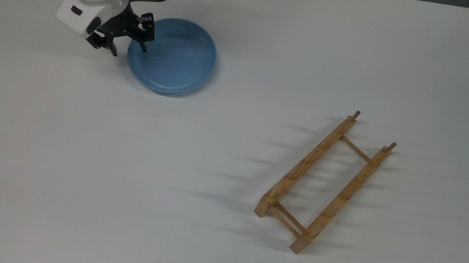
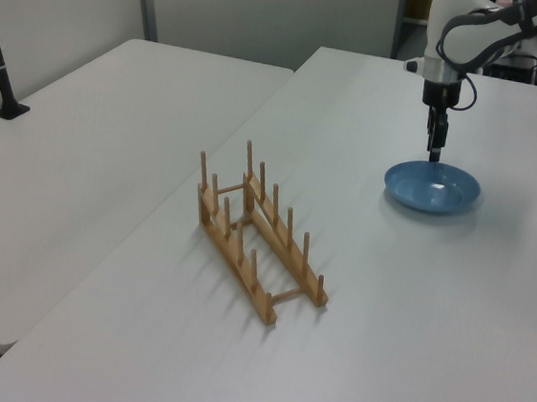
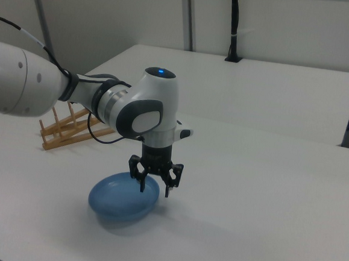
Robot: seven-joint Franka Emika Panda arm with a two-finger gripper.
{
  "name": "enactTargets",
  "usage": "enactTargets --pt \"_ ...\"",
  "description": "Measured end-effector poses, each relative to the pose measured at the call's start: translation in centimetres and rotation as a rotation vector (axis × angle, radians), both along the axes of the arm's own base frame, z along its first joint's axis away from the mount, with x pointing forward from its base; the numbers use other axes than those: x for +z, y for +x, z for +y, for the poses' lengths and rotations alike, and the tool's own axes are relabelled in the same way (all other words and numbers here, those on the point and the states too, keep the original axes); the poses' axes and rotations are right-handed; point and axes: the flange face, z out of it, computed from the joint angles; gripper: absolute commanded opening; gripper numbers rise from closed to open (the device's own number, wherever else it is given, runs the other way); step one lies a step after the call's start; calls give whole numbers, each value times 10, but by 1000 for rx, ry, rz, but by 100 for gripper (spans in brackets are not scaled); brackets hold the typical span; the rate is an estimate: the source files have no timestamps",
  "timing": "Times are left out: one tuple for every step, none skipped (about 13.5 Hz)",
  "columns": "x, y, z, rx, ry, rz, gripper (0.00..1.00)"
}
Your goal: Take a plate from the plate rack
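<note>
Bright even light, soft shadows, sharp

The arm (image 3: 74, 92) partly hides the plate rack (image 3: 62, 131), seemingly.

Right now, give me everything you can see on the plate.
The plate is round, shallow and light blue, with a raised rim and a plain, faintly glossy inside. It lies flat, right way up, on the white table, far from the rack, whose slots hold nothing. The gripper is open above its rim, one finger over the inside, the other outside; neither clearly touches it. Only the table bears it.
</note>
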Motion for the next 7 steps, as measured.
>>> enactTargets --pt "7 2 -1 -26 -4 -13 100" --pt "17 5 -2 -70 -10 -30 100" --pt "37 8 -2 -137 -21 -52 100" --pt "56 9 0 -204 -26 -58 100" --pt "80 10 4 -280 -32 -61 100" --pt "108 10 12 -351 -38 -61 100" --pt "135 8 21 -412 -42 -58 100"
